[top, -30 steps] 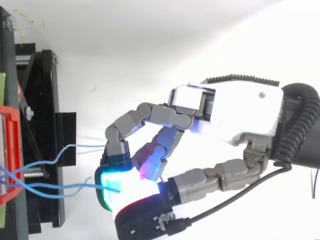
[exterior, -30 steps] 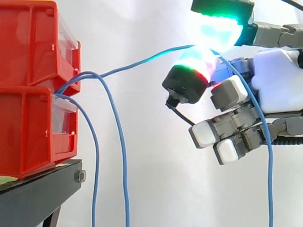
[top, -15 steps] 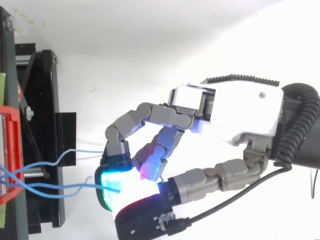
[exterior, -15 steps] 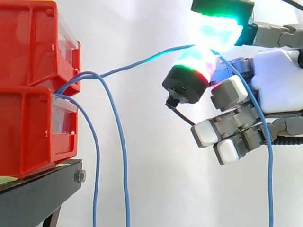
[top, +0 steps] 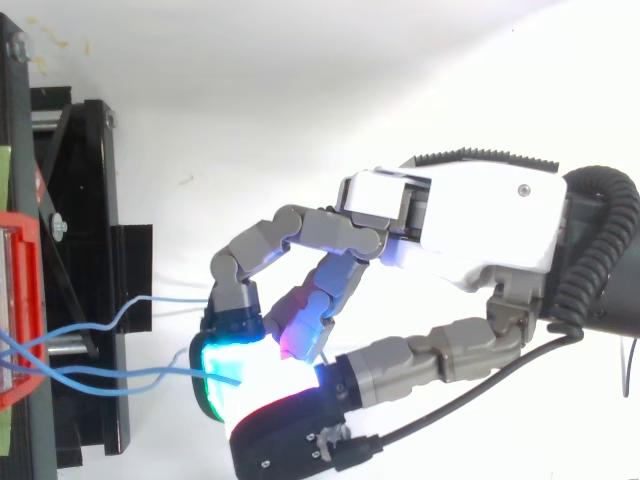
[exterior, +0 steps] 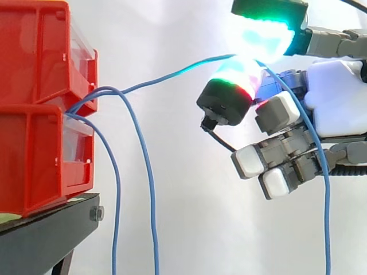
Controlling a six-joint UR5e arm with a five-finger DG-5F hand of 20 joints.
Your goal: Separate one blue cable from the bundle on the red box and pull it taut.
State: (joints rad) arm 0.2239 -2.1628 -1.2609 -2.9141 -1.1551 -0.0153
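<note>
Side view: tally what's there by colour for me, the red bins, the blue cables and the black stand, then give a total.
Red bins: 2, upper bin stacked on lower bin.
Blue cables: 3, pinched cable between the fingers of the hand, inner hanging cable, outer hanging cable.
Black stand: 1.
Total: 6.

We see the hand (exterior: 335,97) at two o'clock, pinching one blue cable (exterior: 172,77) between two glowing pads (exterior: 261,37). That cable climbs, slightly bowed, from the gap between the stacked red bins (exterior: 34,57) at nine o'clock, then drops past the hand toward five o'clock. Two loose cables (exterior: 146,189) hang toward six o'clock beside the black stand (exterior: 46,229).
</note>
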